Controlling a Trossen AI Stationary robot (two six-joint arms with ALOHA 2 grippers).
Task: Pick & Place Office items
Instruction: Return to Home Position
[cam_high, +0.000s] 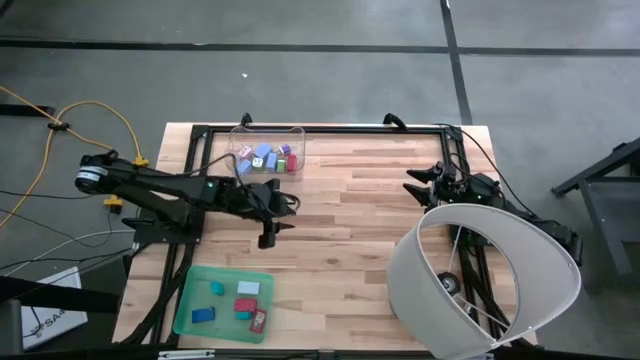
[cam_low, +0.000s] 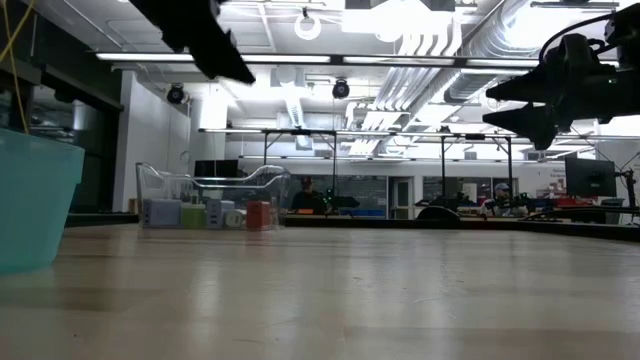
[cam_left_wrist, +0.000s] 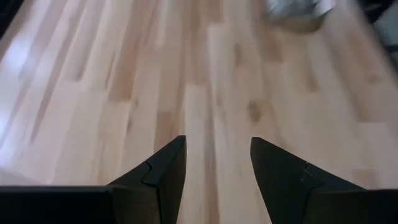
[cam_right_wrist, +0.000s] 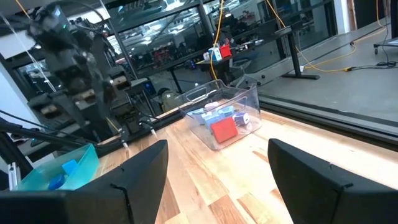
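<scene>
The tabletop (cam_high: 350, 190) is pale wood in planks, smooth, with a soft sheen that mirrors the ceiling lights. The bin (cam_high: 240, 135) is clear, glossy plastic. The tray (cam_high: 192, 295) is teal plastic, slightly translucent. The office items (cam_high: 265, 158) look like smooth plastic. The left hand (cam_left_wrist: 217, 142) has fingers (cam_left_wrist: 163, 177) of matt black plastic. The white shade (cam_high: 500, 250) looks matt.

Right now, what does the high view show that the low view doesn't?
High only: the pieces inside the tray, plus a white shade at right. Low only: the room behind, with a person. Both: the bin holding more pieces, the tray itself, the left end effector over mid-table and the right end effector at right.
</scene>
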